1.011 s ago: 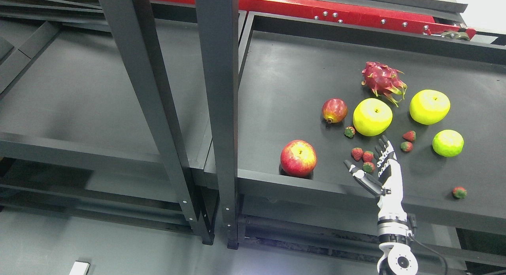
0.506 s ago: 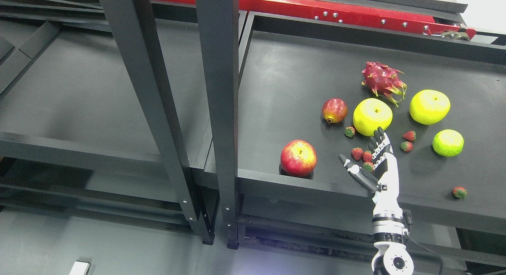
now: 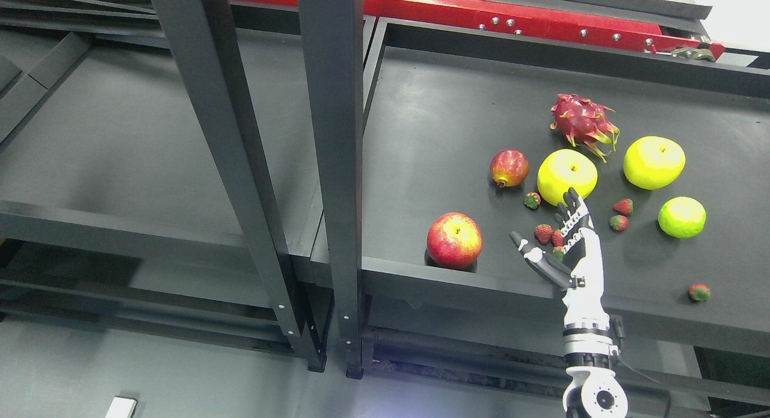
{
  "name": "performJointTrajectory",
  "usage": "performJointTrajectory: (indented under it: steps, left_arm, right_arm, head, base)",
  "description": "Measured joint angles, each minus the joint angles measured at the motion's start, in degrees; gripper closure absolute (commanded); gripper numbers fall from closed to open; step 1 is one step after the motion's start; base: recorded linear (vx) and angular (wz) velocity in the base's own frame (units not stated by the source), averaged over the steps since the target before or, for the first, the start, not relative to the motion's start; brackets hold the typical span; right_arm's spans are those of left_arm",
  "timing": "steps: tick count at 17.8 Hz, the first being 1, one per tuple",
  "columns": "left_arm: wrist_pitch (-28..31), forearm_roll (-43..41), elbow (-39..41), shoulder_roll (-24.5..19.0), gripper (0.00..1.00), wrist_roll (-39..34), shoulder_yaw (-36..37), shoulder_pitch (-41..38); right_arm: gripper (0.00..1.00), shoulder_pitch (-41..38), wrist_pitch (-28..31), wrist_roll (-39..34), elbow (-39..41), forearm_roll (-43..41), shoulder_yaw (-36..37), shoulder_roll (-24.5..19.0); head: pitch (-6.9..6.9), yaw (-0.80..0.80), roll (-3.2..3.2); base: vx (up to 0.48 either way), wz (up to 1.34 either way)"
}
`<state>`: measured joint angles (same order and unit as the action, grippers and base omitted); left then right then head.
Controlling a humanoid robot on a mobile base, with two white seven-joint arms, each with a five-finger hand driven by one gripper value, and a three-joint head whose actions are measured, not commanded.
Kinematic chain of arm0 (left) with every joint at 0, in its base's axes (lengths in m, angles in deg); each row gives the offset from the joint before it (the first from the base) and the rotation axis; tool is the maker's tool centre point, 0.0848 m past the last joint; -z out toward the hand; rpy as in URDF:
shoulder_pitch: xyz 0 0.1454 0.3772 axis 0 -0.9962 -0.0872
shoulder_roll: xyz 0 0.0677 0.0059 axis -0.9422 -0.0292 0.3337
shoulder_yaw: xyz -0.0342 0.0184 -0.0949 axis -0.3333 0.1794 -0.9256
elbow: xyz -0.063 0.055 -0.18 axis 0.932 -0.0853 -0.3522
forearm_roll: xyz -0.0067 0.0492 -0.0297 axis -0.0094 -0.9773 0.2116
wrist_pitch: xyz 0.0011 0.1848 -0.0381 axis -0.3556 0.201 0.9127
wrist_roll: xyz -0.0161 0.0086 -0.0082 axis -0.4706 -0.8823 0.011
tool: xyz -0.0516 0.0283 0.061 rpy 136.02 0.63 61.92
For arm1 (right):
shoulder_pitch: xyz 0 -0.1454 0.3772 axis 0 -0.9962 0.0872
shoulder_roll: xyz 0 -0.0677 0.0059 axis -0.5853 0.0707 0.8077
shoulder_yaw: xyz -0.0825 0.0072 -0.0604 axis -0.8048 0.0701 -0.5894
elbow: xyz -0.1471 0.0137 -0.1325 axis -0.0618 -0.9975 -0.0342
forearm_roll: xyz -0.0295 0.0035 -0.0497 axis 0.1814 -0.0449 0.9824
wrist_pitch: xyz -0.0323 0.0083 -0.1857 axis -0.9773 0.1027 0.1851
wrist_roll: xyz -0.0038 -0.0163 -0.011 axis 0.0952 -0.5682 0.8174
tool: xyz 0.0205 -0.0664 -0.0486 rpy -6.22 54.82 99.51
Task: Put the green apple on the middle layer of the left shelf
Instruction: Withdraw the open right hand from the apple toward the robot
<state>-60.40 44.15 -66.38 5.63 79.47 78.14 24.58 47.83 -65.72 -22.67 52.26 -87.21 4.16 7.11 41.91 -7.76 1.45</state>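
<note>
**Green apple on the right shelf, open hand just below it**

The green apple (image 3: pixel 566 177) sits on the right shelf (image 3: pixel 445 99), stem dimple facing up towards the camera; it is round, with no clear long axis. Taking that apple as the landmark: a pomegranate (image 3: pixel 509 168) lies just to its left, a dragon fruit (image 3: pixel 583 124) just above it, a second green apple (image 3: pixel 654 162) to its right and a smaller lime-green fruit (image 3: pixel 681 216) further right and lower. A red apple (image 3: pixel 454 240) rests well down-left, at the shelf's front lip. Small strawberries (image 3: pixel 543 233) lie scattered below it. The right hand (image 3: pixel 562 243) reaches up from below, fingers spread and holding nothing, its fingertips (image 3: pixel 570 196) at the apple's lower edge; contact cannot be judged. The left shelf (image 3: pixel 120 141) stands well to the left.
</note>
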Motion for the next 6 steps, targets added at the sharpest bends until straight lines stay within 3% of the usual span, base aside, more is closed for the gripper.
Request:
performJointTrajectory:
  steps: [6]
  left_arm:
    - [0.00,0.00,0.00,0.00,0.00,0.00,0.00,0.00]
  right_arm:
    - [0.00,-0.12,-0.19,-0.20,0.51,-0.02,-0.27,-0.07]
  head:
    - [0.00,0.00,0.00]
  base:
    - [0.000,0.00]
